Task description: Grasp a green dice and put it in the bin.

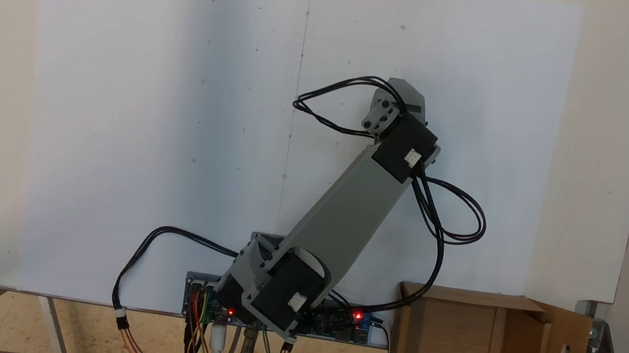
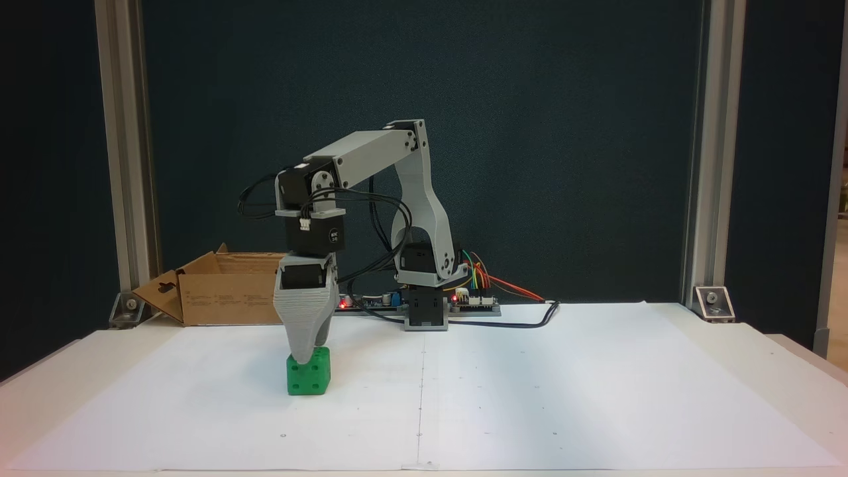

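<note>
Green, small and rounded at its edges, the plastic dice (image 2: pixel 309 373) sits on the white paper-covered desk (image 2: pixel 530 397), well apart from the brown cardboard bin (image 2: pixel 225 291). The grey claw (image 2: pixel 305 358) reaches its top; whether it pinches, I cannot tell. Likely light, stiff and slick: grip opposite flat faces.

From high above we look straight down on the arm (image 1: pixel 339 217), its base at the bottom edge. From the table's (image 2: pixel 596 397) far end we face that base, low and level. Both views share arm, white sheet (image 1: pixel 144 116) and cardboard bin (image 2: pixel 225 288).
</note>
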`<state>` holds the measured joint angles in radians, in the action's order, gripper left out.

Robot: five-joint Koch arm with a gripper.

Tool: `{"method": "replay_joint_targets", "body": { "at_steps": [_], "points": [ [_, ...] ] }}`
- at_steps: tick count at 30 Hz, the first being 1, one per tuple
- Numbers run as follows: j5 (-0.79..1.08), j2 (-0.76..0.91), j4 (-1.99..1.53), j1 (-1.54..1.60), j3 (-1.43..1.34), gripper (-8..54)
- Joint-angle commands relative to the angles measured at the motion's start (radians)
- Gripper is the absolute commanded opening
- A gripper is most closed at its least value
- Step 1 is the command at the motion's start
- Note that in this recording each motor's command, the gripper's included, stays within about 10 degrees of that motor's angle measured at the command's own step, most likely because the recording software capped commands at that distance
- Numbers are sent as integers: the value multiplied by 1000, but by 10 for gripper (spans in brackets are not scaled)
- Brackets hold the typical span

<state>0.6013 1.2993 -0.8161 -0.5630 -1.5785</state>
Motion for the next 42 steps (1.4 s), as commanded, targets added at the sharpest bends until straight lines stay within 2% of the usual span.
{"method": "replay_joint_targets", "body": {
  "at_steps": [1, 30, 42],
  "points": [
    [69, 6, 17, -2, 12, 438],
    [49, 0, 69, -2, 2, 422],
    [40, -51, 97, 2, -2, 422]
  ]
}}
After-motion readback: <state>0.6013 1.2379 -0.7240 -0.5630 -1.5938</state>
